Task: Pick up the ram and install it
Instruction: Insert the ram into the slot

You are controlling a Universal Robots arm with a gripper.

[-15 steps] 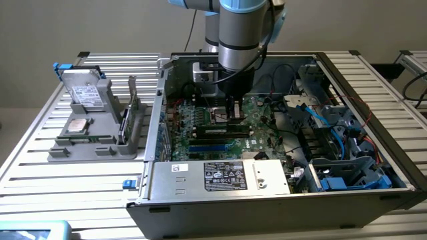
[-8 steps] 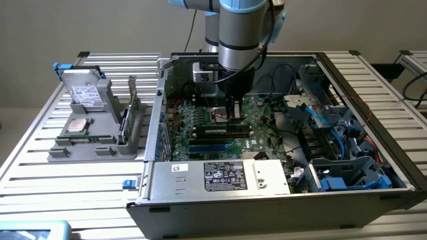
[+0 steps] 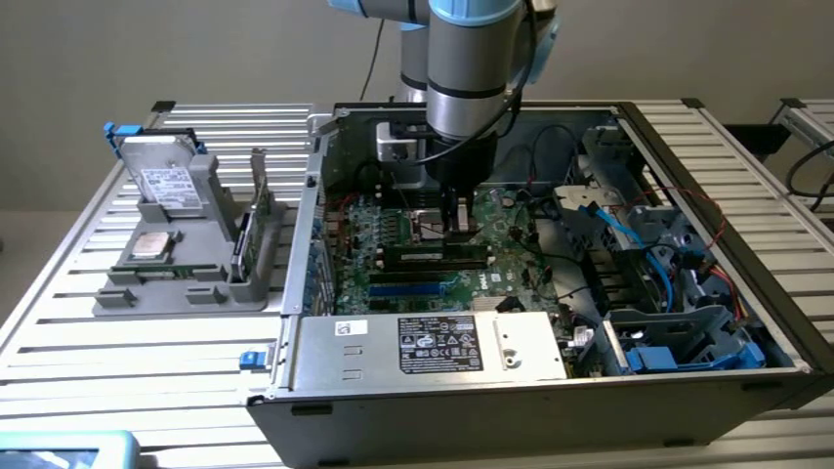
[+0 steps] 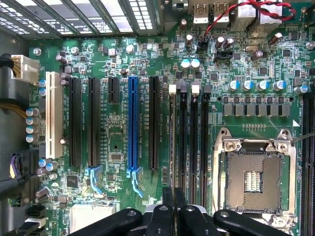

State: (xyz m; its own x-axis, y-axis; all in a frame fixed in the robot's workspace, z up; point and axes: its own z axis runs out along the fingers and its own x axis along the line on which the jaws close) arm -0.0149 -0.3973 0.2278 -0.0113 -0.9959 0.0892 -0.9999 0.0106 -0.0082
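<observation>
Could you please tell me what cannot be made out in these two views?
Whether the gripper holds the ram: exterior view, too small and dark against the motherboard.
One end of the memory slots: wrist view, covered by the gripper.
Power supply label text: exterior view, too small.

Robotics lab: open PC case (image 3: 521, 410) on alu-profile bench (image 3: 131, 342), UR arm (image 3: 476, 59) overhead.
</observation>
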